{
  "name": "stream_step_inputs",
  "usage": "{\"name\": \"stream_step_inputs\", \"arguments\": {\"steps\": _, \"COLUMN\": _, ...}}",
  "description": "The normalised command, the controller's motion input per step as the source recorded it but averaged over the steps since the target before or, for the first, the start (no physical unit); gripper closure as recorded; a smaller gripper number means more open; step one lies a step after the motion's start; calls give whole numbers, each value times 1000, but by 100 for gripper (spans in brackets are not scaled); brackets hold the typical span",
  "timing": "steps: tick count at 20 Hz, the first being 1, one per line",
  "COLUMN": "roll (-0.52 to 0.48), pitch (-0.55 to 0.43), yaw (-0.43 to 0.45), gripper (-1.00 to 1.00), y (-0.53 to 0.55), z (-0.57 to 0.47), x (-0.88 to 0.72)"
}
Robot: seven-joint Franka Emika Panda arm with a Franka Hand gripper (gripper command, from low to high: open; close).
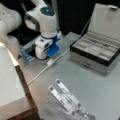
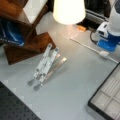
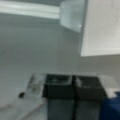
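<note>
While no writing reads anywhere, tool (image 3: 72, 87) sits closed, pads touching, above white cable (image 1: 41, 71).

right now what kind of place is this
Probably a desk or workbench in an office or lab. In both front views there is a grey tabletop, an open compartment box and a folding metal stand, and in one a lit lamp. The gripper hangs low over the tabletop.

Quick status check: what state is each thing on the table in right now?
claw: shut, empty, low over the table
jewelry box: lid open, compartments empty
folding stand: unfolded
lamp: lit
white cable: lying loose across the table
</note>
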Motion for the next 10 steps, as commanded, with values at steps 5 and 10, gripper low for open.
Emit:
{"name": "stream_step_inputs", "arguments": {"steps": 5, "roll": 159, "pitch": -620, "yaw": 67, "gripper": 100, "y": -382, "z": -536, "x": -824}}
{"name": "stream_step_inputs", "arguments": {"steps": 10, "roll": 140, "pitch": -637, "yaw": 41, "gripper": 100, "y": -370, "z": -561, "x": -858}}
